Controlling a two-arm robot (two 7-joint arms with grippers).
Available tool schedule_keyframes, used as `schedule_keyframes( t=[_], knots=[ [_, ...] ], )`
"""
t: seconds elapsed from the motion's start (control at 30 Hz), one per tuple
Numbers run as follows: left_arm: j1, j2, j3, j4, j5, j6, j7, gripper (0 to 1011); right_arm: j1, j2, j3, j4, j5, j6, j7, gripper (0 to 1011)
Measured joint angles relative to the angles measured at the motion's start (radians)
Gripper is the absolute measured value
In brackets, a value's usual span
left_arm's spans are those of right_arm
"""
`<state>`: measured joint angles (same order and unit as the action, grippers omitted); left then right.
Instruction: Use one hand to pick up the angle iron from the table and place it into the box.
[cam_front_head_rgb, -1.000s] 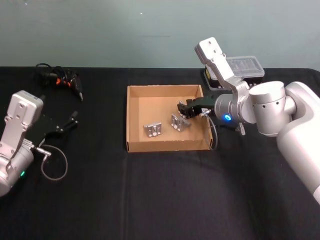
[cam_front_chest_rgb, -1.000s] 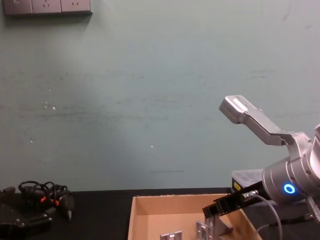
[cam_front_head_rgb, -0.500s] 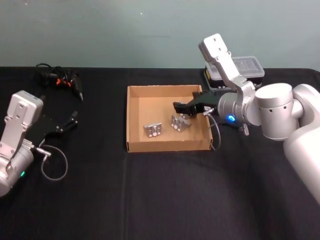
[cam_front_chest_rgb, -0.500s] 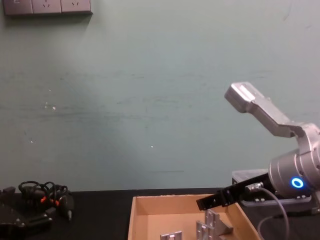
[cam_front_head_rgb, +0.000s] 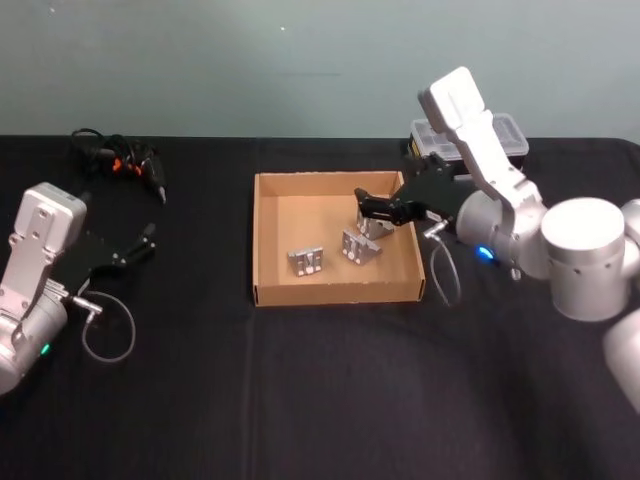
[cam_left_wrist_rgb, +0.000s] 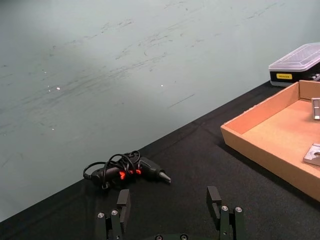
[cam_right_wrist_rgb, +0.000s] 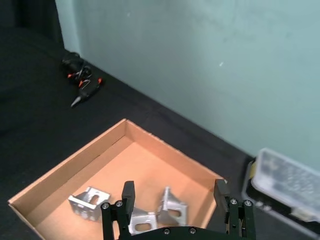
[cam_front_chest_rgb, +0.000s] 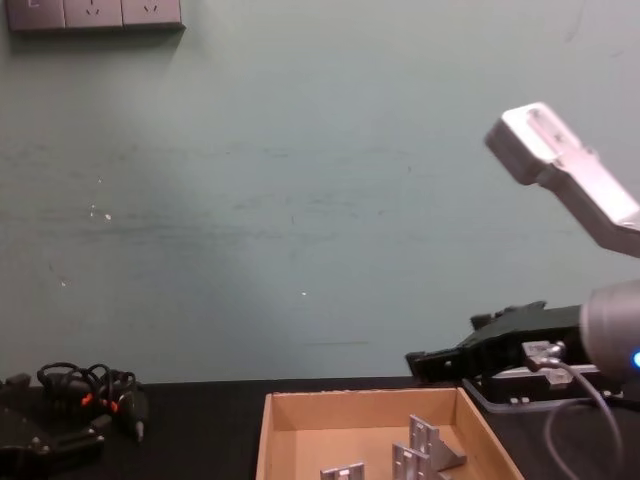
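The right gripper (cam_front_head_rgb: 370, 209) has been rising out of the box (cam_front_head_rgb: 266, 240) and pulling back toward the robot's right since a second ago, when it was hanging low beside the brackets; it is now hovering above the box's far right corner.

On the far left of the worktop (cam_front_head_rgb: 300, 390), the left gripper (cam_front_head_rgb: 140, 242) is sitting parked, its fingers (cam_left_wrist_rgb: 123, 201) spread wide with nothing between them. Beyond it, near the back edge, a small black tool with orange marks and a tangled cord (cam_front_head_rgb: 125, 160) is lying on the black surface.

In the middle, the open cardboard box is resting flat on the worktop. Three metal angle brackets are lying inside it. One bracket (cam_front_head_rgb: 306, 260) is sitting near the front of the floor, left of centre. A second bracket (cam_front_head_rgb: 359, 247) is lying just to its right. A third bracket (cam_front_head_rgb: 372, 226) is standing just behind the second one, close to the right wall.

The right gripper is hanging over that third bracket, jaws spread wide and holding nothing, clear of the brackets below.

Behind the right arm, a plastic case with a clear lid (cam_front_head_rgb: 495, 135) is sitting at the back of the worktop.
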<state>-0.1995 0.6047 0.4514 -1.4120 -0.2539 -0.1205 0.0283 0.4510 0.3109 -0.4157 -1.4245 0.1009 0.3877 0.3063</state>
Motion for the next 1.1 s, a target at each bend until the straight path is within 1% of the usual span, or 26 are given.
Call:
schedule_keyframes(
  t=[0.07,0.1,0.17,0.2,0.3,0.37,0.4,0.5,0.6,0.7,0.93,1.1],
  knots=[
    [0.000,0.000,0.000,0.000,0.000,0.000,0.000,1000,-0.019,0.011,0.003,-0.020,-0.017,-0.032,-0.012,1004],
    [0.000,0.000,0.000,0.000,0.000,0.000,0.000,1000,-0.040,0.023,0.006,-0.040,-0.034,-0.063,-0.025,1004],
    [0.000,0.000,0.000,0.000,0.000,0.000,0.000,1000,-0.057,0.034,0.010,-0.057,-0.049,-0.092,-0.037,1004],
    [0.000,0.000,0.000,0.000,0.000,0.000,0.000,1000,-0.078,0.045,0.013,-0.075,-0.065,-0.122,-0.049,1004],
    [0.000,0.000,0.000,0.000,0.000,0.000,0.000,1000,-0.107,0.062,0.019,-0.100,-0.090,-0.162,-0.068,1004],
    [0.000,0.000,0.000,0.000,0.000,0.000,0.000,1000,-0.148,0.082,0.031,-0.133,-0.116,-0.206,-0.090,1004],
    [0.000,0.000,0.000,0.000,0.000,0.000,0.000,1000,-0.148,0.082,0.031,-0.133,-0.116,-0.206,-0.090,1004],
    [0.000,0.000,0.000,0.000,0.000,0.000,0.000,1000,-0.198,0.101,0.051,-0.170,-0.135,-0.247,-0.113,1004],
    [0.000,0.000,0.000,0.000,0.000,0.000,0.000,1000,-0.225,0.108,0.065,-0.187,-0.142,-0.269,-0.121,1004],
    [0.000,0.000,0.000,0.000,0.000,0.000,0.000,1000,-0.260,0.115,0.089,-0.205,-0.146,-0.297,-0.130,1004],
    [0.000,0.000,0.000,0.000,0.000,0.000,0.000,1000,-0.304,0.119,0.118,-0.207,-0.148,-0.349,-0.133,1004],
    [0.000,0.000,0.000,0.000,0.000,0.000,0.000,1000,-0.304,0.119,0.117,-0.206,-0.148,-0.350,-0.133,1004]
  ],
)
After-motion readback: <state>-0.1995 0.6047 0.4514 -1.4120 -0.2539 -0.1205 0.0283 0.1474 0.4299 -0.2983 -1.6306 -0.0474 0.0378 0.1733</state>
